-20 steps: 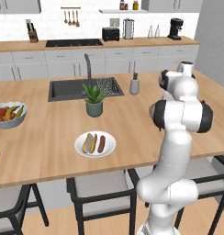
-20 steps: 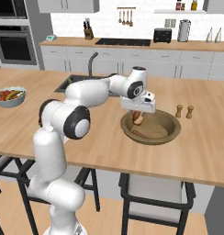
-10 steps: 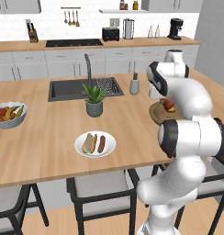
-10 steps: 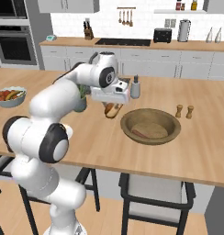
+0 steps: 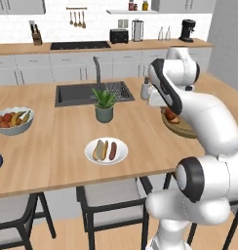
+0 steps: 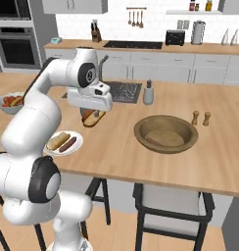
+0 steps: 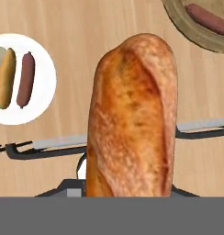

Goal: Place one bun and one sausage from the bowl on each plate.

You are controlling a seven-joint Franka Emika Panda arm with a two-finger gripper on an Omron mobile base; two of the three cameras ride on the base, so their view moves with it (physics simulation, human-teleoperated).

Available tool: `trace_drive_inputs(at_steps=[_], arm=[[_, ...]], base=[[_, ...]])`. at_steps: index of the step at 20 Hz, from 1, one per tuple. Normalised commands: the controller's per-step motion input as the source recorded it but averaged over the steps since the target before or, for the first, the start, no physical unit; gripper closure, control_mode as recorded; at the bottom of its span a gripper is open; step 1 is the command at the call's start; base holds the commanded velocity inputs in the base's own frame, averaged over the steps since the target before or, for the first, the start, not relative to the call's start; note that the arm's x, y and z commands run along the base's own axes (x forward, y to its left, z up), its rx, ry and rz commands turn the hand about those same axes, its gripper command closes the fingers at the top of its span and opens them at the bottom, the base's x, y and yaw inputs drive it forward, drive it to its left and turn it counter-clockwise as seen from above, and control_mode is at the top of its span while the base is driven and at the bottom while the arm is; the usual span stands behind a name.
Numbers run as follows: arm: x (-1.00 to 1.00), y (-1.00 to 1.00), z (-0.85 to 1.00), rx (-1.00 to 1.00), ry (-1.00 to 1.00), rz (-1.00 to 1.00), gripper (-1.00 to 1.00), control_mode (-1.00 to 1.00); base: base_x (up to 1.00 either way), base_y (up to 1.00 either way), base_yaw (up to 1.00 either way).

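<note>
White tiled wall (image 5: 91, 19) behind grey cabinets (image 6: 160, 68); wooden tabletop (image 5: 57, 161) with dark sink (image 5: 72, 95); stools (image 6: 170, 208) along its near edge.

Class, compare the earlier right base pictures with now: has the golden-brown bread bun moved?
Yes. The golden-brown bread bun has travelled left, away from the brown wooden bowl, toward the white plate.

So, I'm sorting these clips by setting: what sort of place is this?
A rendered home kitchen, seen across a wooden island counter. The signs: a sink set in the island, a wall oven at the far left, and a toaster on the back counter.
</note>
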Motion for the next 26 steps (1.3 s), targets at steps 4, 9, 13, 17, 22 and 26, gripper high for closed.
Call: trace_drive_inputs(at_steps=[4, 9, 13, 17, 22, 26], arm=[[0.00, 0.00, 0.00, 0.00, 0.00, 0.00, 1.00, 1.00], [0.00, 0.00, 0.00, 0.00, 0.00, 0.00, 1.00, 1.00], [0.00, 0.00, 0.00, 0.00, 0.00, 0.00, 1.00, 1.00], [0.00, 0.00, 0.00, 0.00, 0.00, 0.00, 1.00, 1.00], [0.00, 0.00, 0.00, 0.00, 0.00, 0.00, 1.00, 1.00], [0.56, 0.77, -0.17, 0.00, 0.10, 0.00, 1.00, -1.00]], base=[[-0.17, 1.00, 0.00], [-0.08, 1.00, 0.00], [-0.04, 1.00, 0.00], [0.00, 1.00, 0.00], [0.11, 1.00, 0.00], [0.00, 0.00, 0.00]])
